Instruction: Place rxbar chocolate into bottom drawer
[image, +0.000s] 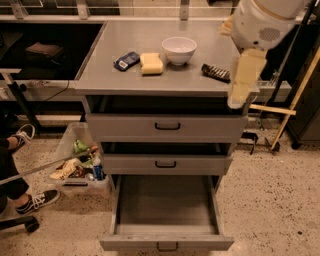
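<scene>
The rxbar chocolate (214, 72) lies on the right side of the grey cabinet top (150, 35), its right end hidden behind my arm. My gripper (240, 97) hangs from the white arm at the upper right, just right of the bar and over the cabinet's front right corner. It holds nothing that I can see. The bottom drawer (167, 243) is pulled out wide open, and its inside is bare. The two upper drawers (167, 127) are nearly shut.
A white bowl (179, 49), a yellow sponge (151, 63) and a dark blue packet (126, 60) sit on the cabinet top. A plastic bin of trash (80, 167) stands to the left of the drawers. A person's shoes (35, 200) are at the left. Wooden poles (292, 100) lean at the right.
</scene>
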